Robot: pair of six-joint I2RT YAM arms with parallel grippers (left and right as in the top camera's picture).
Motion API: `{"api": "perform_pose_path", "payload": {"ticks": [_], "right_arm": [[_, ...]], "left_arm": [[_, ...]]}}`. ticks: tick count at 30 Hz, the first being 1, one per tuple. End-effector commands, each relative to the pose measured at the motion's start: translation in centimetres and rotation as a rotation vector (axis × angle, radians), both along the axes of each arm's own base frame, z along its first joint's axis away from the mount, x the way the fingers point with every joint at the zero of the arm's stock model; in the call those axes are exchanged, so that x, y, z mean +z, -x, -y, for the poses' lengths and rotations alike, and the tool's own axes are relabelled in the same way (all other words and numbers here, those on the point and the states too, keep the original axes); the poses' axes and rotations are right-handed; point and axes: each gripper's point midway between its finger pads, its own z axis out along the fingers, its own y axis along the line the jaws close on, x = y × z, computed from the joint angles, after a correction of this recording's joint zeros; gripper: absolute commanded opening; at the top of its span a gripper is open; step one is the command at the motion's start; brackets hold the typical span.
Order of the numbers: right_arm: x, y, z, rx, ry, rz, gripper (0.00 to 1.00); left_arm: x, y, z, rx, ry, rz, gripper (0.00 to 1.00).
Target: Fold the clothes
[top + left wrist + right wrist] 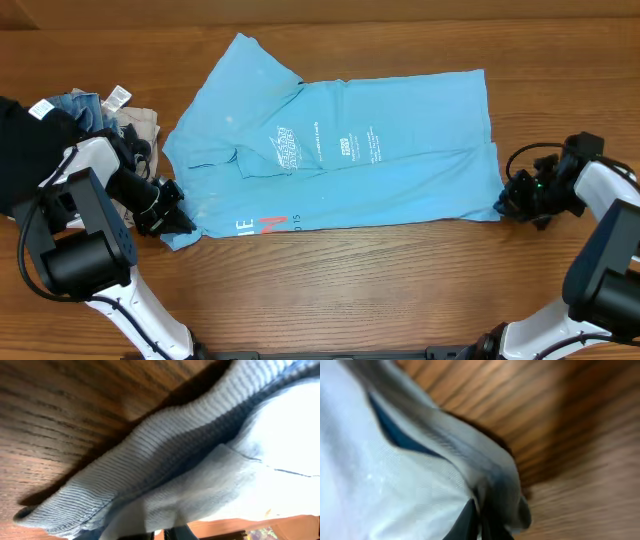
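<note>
Shirt (340,150) spread across table (400,290), pinched at its near-left ribbed edge by closed left gripper (179,222) and at right hem corner by closed right gripper (502,204); soft, light, limp cotton, probably prone to sag and drag, best held at corners and hems.

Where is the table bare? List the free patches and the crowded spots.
Free: the wide wood strip of the table in front of the light-blue T-shirt, between the two arms; a narrower strip behind its far edge. Crowded: the left side, where a pile of clothes sits by the left claw gripping the shirt's corner; the right claw pinches the opposite corner.
</note>
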Motion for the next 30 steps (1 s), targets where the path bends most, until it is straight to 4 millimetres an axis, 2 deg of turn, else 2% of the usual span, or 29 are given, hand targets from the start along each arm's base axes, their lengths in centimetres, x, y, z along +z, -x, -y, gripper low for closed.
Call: {"api": "perform_pose_path", "payload": {"ticks": [1, 7, 8, 13, 17, 19, 21, 24, 27, 28, 30], "right_arm": [[0.8, -0.1, 2.6, -0.072, 0.063, 0.008, 0.04], [1.1, -0.7, 3.4, -0.083, 0.082, 0.028, 0.07], [1.1, -0.6, 3.7, -0.084, 0.098, 0.023, 0.14], [1.1, -0.5, 4.7, -0.140, 0.141, -0.005, 0.22], [3.1, -1.8, 4.7, -0.149, 0.114, 0.020, 0.24], [5.6, -3.0, 4.7, -0.148, 0.095, 0.068, 0.27], [8.4, -4.6, 3.8, -0.101, 0.062, 0.159, 0.33], [11.3, -6.4, 0.7, -0.016, -0.006, 0.265, 0.34], [10.5, -7.0, -2.3, 0.089, 0.002, 0.259, 0.33], [9.6, -7.2, -3.2, 0.125, 0.030, 0.245, 0.31], [6.7, -7.4, -4.4, 0.140, 0.087, 0.181, 0.19]], "left_arm": [[-0.6, -0.9, -0.5, -0.033, -0.016, 0.033, 0.10], [-0.6, -1.0, -0.5, -0.034, -0.019, 0.037, 0.10], [-0.6, -1.1, -0.5, -0.034, -0.020, 0.039, 0.10], [-0.6, -1.3, -0.5, -0.038, -0.021, 0.047, 0.10], [1.0, -1.7, -0.5, -0.055, -0.008, 0.062, 0.11], [3.2, -2.5, -0.3, -0.066, 0.000, 0.102, 0.11], [6.0, -3.6, 0.0, -0.070, 0.000, 0.170, 0.13], [11.2, -5.3, 0.2, -0.094, -0.050, 0.313, 0.18], [16.0, -6.6, 1.1, -0.162, -0.102, 0.479, 0.20], [17.9, -6.9, 1.8, -0.216, -0.119, 0.553, 0.20], [22.0, -7.1, 4.1, -0.343, -0.167, 0.704, 0.22]]}}
